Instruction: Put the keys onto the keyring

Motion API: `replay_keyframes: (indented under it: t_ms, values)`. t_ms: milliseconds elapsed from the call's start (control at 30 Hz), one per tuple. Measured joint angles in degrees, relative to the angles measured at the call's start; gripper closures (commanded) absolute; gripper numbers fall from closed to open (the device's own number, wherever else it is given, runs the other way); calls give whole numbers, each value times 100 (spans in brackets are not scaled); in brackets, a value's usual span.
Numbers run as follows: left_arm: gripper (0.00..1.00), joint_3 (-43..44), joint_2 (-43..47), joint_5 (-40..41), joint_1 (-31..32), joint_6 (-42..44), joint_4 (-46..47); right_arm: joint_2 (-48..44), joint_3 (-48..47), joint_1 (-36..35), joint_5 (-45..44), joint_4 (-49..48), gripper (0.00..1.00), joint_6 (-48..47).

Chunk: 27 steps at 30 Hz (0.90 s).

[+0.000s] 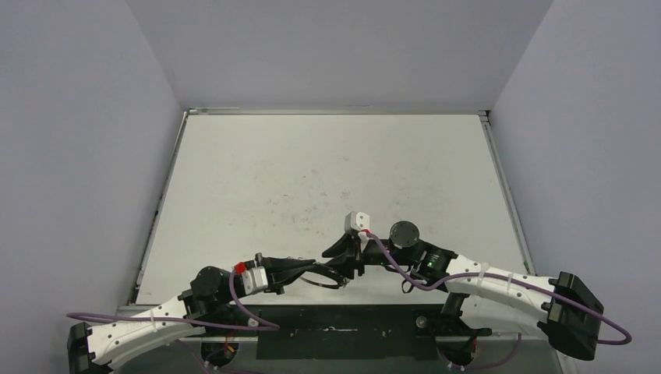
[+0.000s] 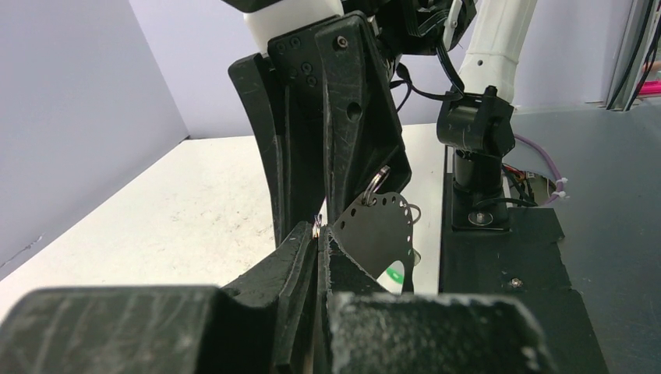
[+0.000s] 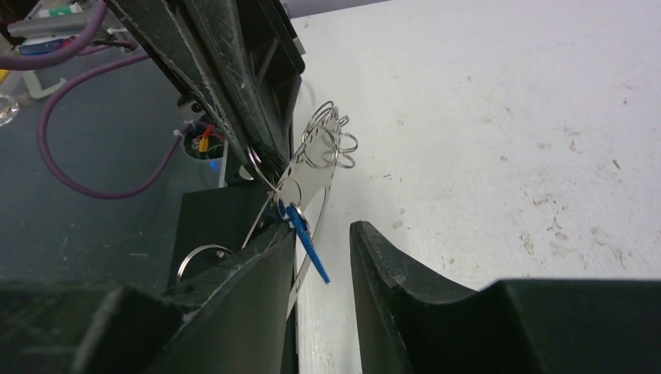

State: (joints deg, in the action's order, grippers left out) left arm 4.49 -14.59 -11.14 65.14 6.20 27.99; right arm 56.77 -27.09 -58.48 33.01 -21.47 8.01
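My left gripper [image 1: 308, 273] is shut on the rim of the keyring [image 1: 327, 285], held well above the table's near edge. In the left wrist view the jaws [image 2: 321, 236] pinch its thin edge. The keyring [image 2: 378, 230] shows as a dark perforated plate, with a bit of the green key [image 2: 396, 274] below it. My right gripper [image 1: 347, 261] meets it from the right. In the right wrist view this gripper [image 3: 321, 230] is open. The blue key [image 3: 310, 245] hangs from the pale keyring [image 3: 300, 183] between the fingers, resting against the left one.
Small split rings [image 3: 331, 144] bunch on the keyring's far side. The left gripper's fingers [image 3: 218, 78] fill the upper left of the right wrist view. The black base plate [image 2: 507, 265], the right arm's mount [image 2: 475, 132] and a purple cable [image 3: 93, 187] lie close by. The white table [image 1: 327, 171] stretches beyond.
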Motion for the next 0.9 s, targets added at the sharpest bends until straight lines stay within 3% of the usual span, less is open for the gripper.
replay_keyframes:
  t_ms: [267,600,900]
  values:
    - [100,0,-17,4,0,-2,13,92,0,-7,378,-579,100,173]
    - [100,0,-234,4,0,-63,267,393,81,-13,437,-933,100,251]
    - [100,-11,-461,-4,0,-105,153,579,68,-83,90,-527,98,0]
